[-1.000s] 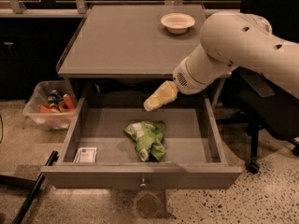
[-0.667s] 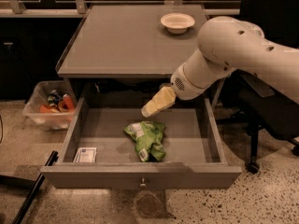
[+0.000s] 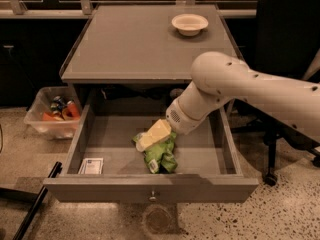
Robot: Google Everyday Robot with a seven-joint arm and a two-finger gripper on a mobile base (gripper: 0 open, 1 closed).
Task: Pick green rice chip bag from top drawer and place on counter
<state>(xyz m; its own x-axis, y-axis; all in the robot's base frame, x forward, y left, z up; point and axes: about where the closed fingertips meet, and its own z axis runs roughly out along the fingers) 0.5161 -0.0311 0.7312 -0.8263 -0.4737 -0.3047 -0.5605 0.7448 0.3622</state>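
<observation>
1. The counter [image 3: 135, 44] is a flat grey tabletop with a thin pale edge. It fills the upper middle of the view and is wider than the drawer below it.
2. The robot arm [image 3: 260, 91] is cream-white. It enters from the right edge and slopes down and to the left, over the right side wall of the drawer and into it.
3. The top drawer [image 3: 100, 189] is pulled fully out toward the camera. Its flat front panel lies along the bottom of the view, over the speckled floor [image 3: 280, 214].
4. A dark office chair [image 3: 290, 34] stands to the right, behind the arm.
5. A clear plastic bin [image 3: 36, 115] sits on the floor to the left of the drawer. It holds red and orange items.
6. The green rice chip bag [image 3: 162, 156] lies crumpled on the drawer floor, near the middle and close to the front panel.
7. A pale bowl [image 3: 189, 24] stands on the counter near its far right corner.
8. The gripper [image 3: 145, 141] is pale yellow. It points down and left inside the drawer, with its tip at the upper left edge of the bag. How far it is open, and whether it has hold of the bag, cannot be determined.
9. A small white card [image 3: 91, 166] lies flat in the front left corner of the drawer, well apart from the bag.
10. A small knob [image 3: 153, 196] is centred on the front panel.
</observation>
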